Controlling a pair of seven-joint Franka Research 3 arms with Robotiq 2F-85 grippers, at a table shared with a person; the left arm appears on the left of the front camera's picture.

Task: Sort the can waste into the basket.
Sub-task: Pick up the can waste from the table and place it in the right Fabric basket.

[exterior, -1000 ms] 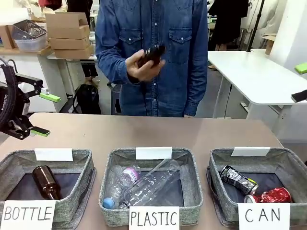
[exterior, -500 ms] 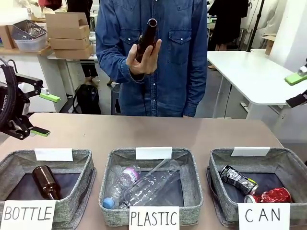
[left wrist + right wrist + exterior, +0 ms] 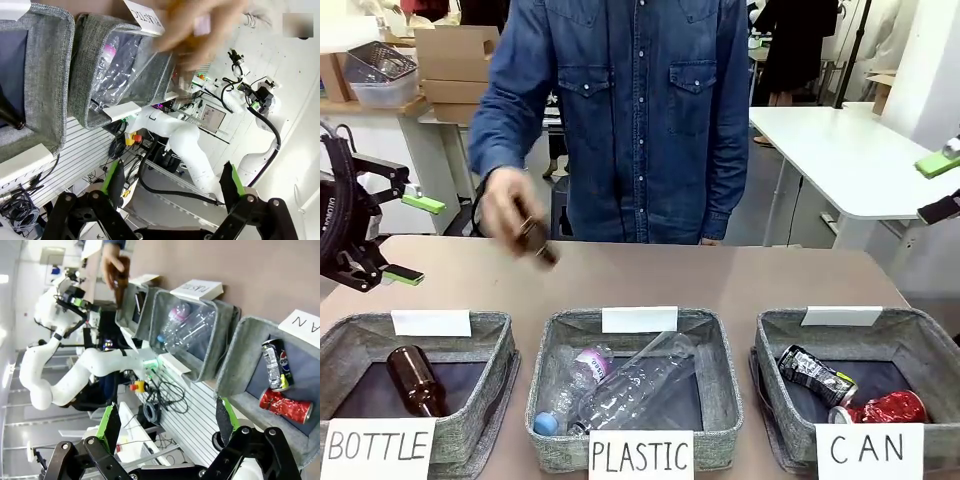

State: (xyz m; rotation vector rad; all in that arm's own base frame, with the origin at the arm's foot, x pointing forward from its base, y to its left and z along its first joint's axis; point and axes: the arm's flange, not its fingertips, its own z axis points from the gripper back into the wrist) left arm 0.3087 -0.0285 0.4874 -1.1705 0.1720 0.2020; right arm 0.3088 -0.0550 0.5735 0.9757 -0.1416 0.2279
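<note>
The grey CAN basket [image 3: 910, 322] stands at the front right of the table. Inside it lie two dented cans: a dark blue-black can [image 3: 814, 374] and a shiny red can [image 3: 886, 408]. My right wrist view shows the same basket [image 3: 234, 357] with the dark can [image 3: 272, 365] and the red can [image 3: 285, 405]. My left gripper [image 3: 415, 240] hangs open at the left edge, above the table's left end, with nothing between its fingers [image 3: 114, 177]. My right gripper [image 3: 940, 185] is open at the right edge, high above the basket, also holding nothing [image 3: 166, 424].
A person's hand [image 3: 510, 215] holds a brown bottle [image 3: 535, 243] low over the table's far left part. The BOTTLE basket [image 3: 495, 330] holds a brown bottle [image 3: 415, 380]. The PLASTIC basket [image 3: 720, 360] holds clear bottles [image 3: 630, 385].
The person's hand has swung the brown bottle from chest height down and to the left, close to the table. Both grippers stay open; the right one has shifted slightly.
</note>
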